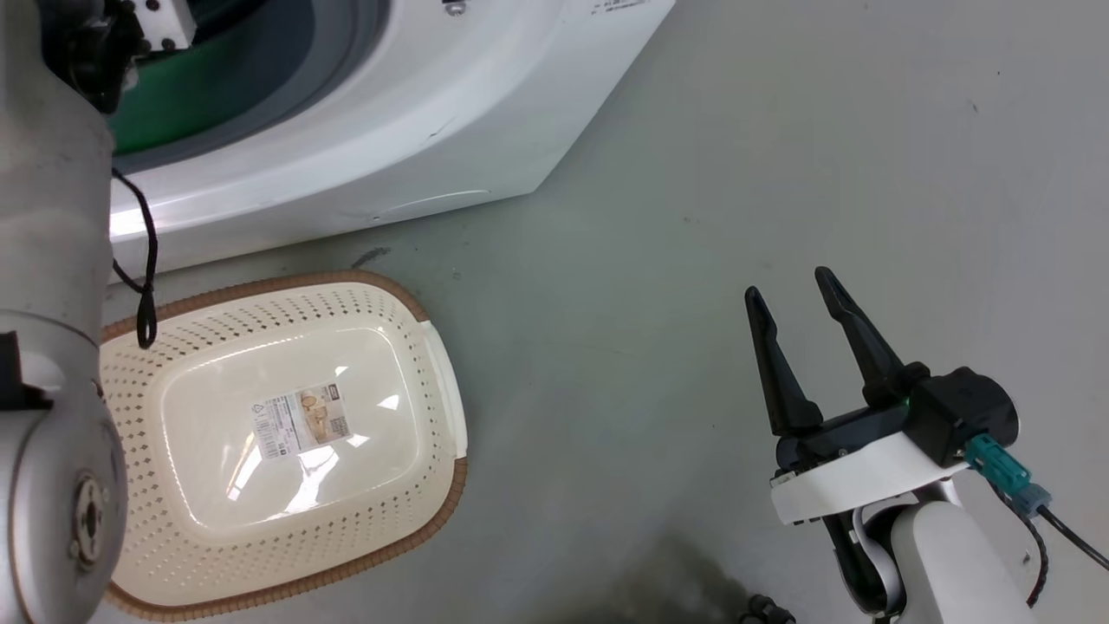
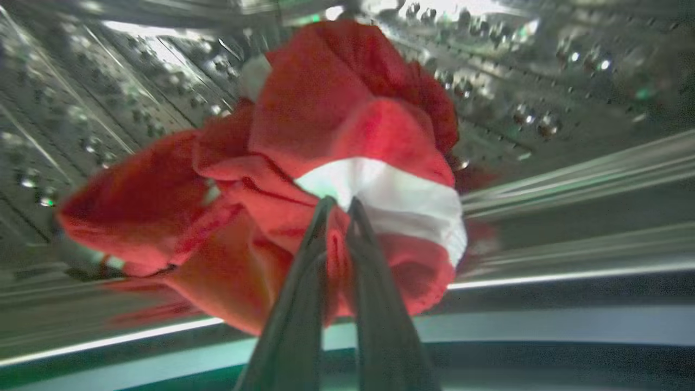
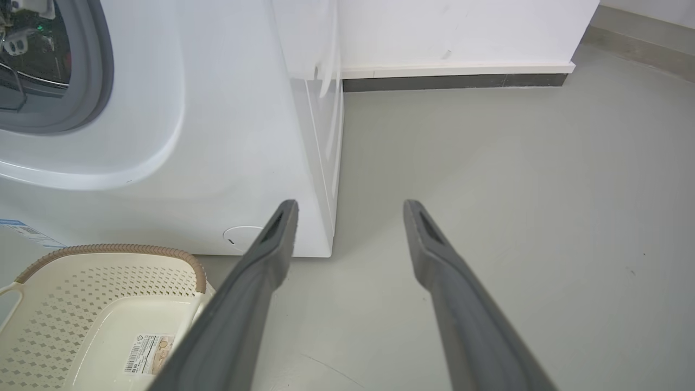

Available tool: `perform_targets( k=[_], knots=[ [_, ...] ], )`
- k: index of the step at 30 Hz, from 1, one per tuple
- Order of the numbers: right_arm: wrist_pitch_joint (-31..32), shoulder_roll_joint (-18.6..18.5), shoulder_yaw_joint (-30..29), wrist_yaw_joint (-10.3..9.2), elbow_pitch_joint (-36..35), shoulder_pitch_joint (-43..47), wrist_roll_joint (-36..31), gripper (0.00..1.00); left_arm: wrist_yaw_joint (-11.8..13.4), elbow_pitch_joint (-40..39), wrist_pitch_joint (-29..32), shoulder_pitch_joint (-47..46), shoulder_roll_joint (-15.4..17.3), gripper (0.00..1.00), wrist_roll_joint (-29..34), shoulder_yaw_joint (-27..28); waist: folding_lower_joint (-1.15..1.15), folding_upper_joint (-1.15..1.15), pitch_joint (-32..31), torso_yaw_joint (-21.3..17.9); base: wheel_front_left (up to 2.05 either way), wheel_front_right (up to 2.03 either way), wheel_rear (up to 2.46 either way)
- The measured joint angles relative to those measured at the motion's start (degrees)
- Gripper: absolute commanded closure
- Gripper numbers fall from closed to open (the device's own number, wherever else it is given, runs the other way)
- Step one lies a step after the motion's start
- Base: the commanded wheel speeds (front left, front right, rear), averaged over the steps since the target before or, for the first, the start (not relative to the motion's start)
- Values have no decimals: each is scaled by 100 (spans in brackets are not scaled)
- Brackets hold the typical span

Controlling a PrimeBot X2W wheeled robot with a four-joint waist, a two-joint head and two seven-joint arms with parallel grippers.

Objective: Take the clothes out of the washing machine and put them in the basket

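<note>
Clothes (image 2: pixel 326 119) are seen inside the washing machine (image 1: pixel 416 130) as a bunched red bundle with a white band, set against the perforated steel drum (image 2: pixel 543 81). The picture is blurred there, so the number of garments in the bundle cannot be told. The left gripper (image 2: pixel 339 202) is closed on the clothes, its two dark fingers drawn nearly together with a fold of red fabric pinched between them just below the white band. The lower part of the bundle is covered by the fingers, and whether it rests on the drum or hangs clear of it cannot be made out. In the head view the left arm (image 1: pixel 52 217) is cut off by the left edge and leads up into the door opening, where its end is hidden (a black cable (image 1: pixel 147 260) loops down beside it). The machine itself is cut off at the top edge.

The basket (image 1: pixel 286 286) stands on the grey floor (image 1: pixel 780 130) just in front of the machine's lower front panel. Its near left corner is hidden behind the arm, and a paper label (image 1: pixel 301 422) is stuck on its bottom. The right gripper (image 1: pixel 787 284) is held spread, fingers wide apart, over bare floor well apart from the basket's right rim. Beyond the machine's right corner, open floor is shown as far as the white wall (image 3: pixel 461 32) and its dark skirting (image 3: pixel 456 81).
</note>
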Motion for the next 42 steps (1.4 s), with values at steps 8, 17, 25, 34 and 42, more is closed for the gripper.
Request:
perform_targets(
  k=[8,17,25,34,42],
  knots=[
    [0,1,-149,0,36,-9,-162,0,8,-513,-2017,821,-111,100,-78,5,0,0,-421,154,0,0,0],
    [1,3,-272,0,46,155,-356,0,62,-1160,-3411,1829,-337,100,-149,37,0,0,-1101,464,0,0,0],
    [167,5,-331,0,10,512,-536,0,165,-3027,-3421,3542,-528,100,-44,231,-2,0,-1865,677,0,0,0],
    [524,2,-535,0,-216,1140,-702,0,168,-4841,-3423,5238,-873,100,113,282,-2,0,-2684,955,0,0,0],
    [725,2,-545,0,-499,1487,-701,0,311,-6700,-3431,6769,-1111,100,194,194,-3,0,-3181,1255,0,0,0]
  ],
)
